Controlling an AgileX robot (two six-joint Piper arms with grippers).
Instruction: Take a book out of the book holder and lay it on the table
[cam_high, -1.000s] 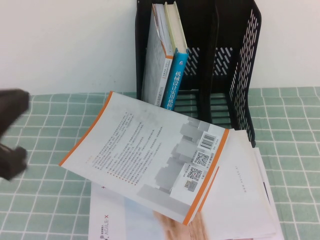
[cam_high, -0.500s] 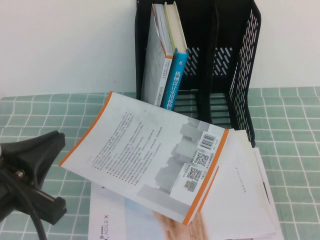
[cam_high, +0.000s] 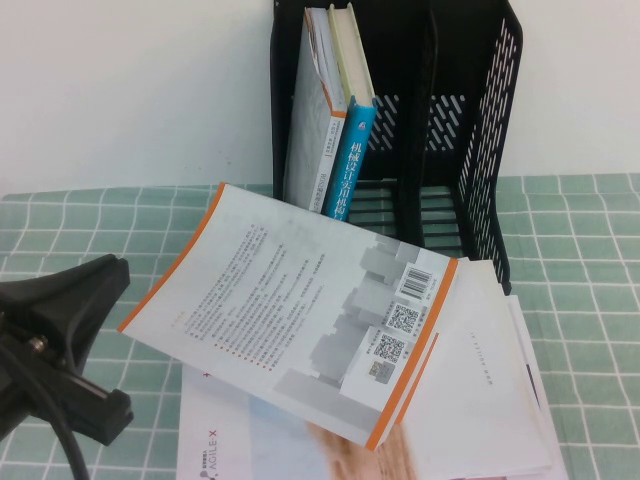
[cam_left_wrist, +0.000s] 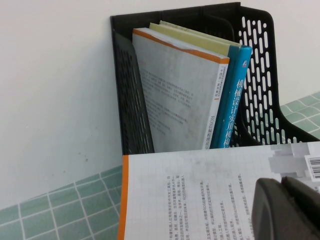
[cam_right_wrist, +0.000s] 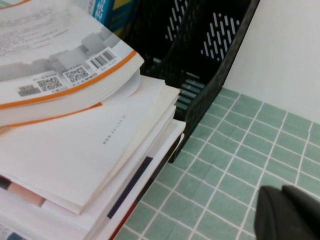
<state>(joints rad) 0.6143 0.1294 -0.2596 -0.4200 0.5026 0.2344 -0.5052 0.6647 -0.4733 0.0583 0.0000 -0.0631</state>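
Black and closed, the left tool (cam_high: 60, 350) hangs empty just beside the book (cam_high: 300, 310), well forward of the book holder (cam_high: 480, 130); the right tool (cam_right_wrist: 287, 215) shows only a dark tip, state unclear. That book lies back-up on a loose pile of booklets (cam_high: 480, 400), not squarely on the surface (cam_high: 100, 215); a nudge could slide it off. Leftmost compartment: two upright books, among them the blue-spined book (cam_high: 347, 155). Others look empty.

Book (cam_right_wrist: 60, 70) barcode-up atop a paper stack (cam_right_wrist: 95, 165), beside the black book holder (cam_right_wrist: 210, 60), on green-gridded table (cam_right_wrist: 240, 155).
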